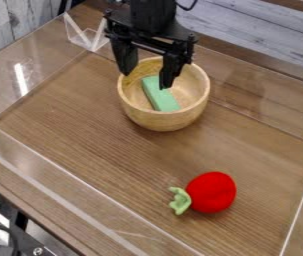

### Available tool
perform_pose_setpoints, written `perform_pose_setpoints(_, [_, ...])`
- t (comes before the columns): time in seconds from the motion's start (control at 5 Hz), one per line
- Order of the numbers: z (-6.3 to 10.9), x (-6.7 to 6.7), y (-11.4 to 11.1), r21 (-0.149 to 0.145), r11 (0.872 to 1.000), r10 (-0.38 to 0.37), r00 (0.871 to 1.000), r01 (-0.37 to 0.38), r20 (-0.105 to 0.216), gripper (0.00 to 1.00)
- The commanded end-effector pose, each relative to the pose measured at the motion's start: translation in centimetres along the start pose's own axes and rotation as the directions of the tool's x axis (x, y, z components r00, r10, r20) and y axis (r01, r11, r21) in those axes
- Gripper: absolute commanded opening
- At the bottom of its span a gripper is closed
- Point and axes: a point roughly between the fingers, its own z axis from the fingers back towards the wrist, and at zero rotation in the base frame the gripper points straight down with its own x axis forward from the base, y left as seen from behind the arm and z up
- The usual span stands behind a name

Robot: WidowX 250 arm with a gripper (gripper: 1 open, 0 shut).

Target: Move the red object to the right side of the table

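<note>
The red object (213, 192), a small round toy fruit with a green leafy stem on its left, lies on the brown wood-grain table (87, 150) near the front right corner. My black gripper (150, 65) hangs open at the back, pointing down over the wooden bowl (165, 97). Its two fingers straddle the bowl's far half and nothing is between them. The gripper is far from the red object, up and to its left in the picture.
A green block (159, 95) leans inside the wooden bowl. Low clear acrylic walls (301, 210) border the tabletop on all sides. A white plank wall stands behind the table.
</note>
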Motion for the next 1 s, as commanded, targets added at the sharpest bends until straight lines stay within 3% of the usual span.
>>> perform_pose_setpoints(0.0, [0.4,0.7,0.7,0.011,0.998,0.064,0.998,-0.064,0.027,1.0])
perform_pose_setpoints(0.2, [0.1,1.0,1.3,0.02,0.992,0.122,0.992,-0.122,0.027,1.0])
perform_pose_setpoints(0.6, [0.5,0.5,1.8,0.008,1.0,-0.002,0.999,0.001,0.048,1.0])
perform_pose_setpoints(0.8, [0.5,0.0,2.4,0.006,1.0,-0.023,0.998,0.023,0.053,1.0])
